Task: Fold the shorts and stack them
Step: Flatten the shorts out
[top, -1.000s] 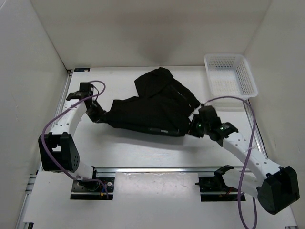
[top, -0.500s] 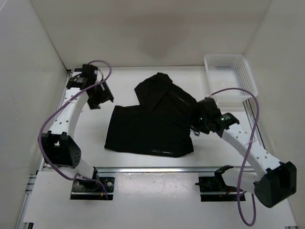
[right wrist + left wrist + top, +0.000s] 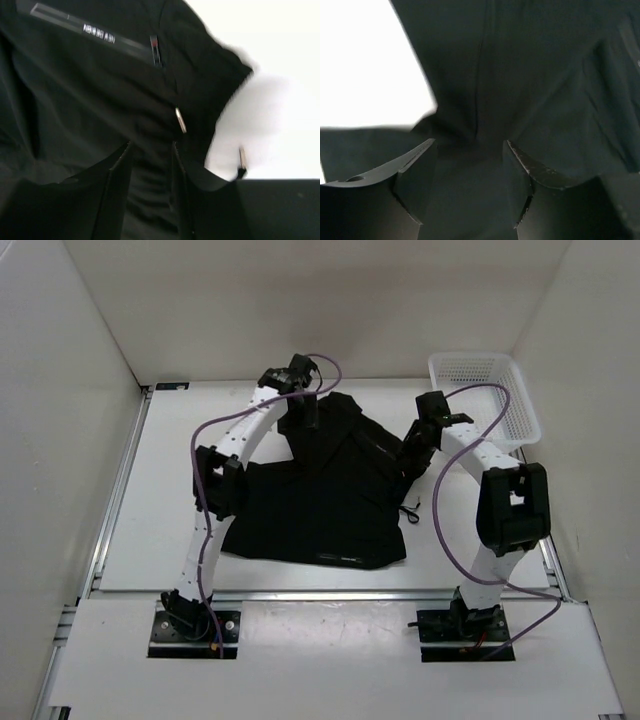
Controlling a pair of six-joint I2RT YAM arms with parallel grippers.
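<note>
"Where have the shorts [image 3: 320,500] ended up?"

"Spread on the white tabletop [image 3: 170,490], about the middle. They are black and rumpled. The broad part lies toward the arm bases and a narrower part reaches toward the far edge."

"And the 2 arms?"

"Both are bent over the cloth. The left gripper [image 3: 300,418] is above the far left part of the shorts. The right gripper [image 3: 410,455] is at their right edge, near the white mesh basket [image 3: 485,390] (that one stands in the far right corner)."

"Is either holding anything?"

"The right one isn't. In its wrist view the 2 fingers [image 3: 117,195] are parting, with black cloth visible between them, and it does not grip the shorts. Just beyond them a strip with pale lettering [image 3: 99,33] runs across the fabric, and a metal cord tip [image 3: 180,120] lies on it."

"The left?"

"Its fingers [image 3: 415,180] stand wider apart, with cloth visible between them and creases running toward the gap. That view is dark, but they are above the cloth and do not pinch it."
</note>
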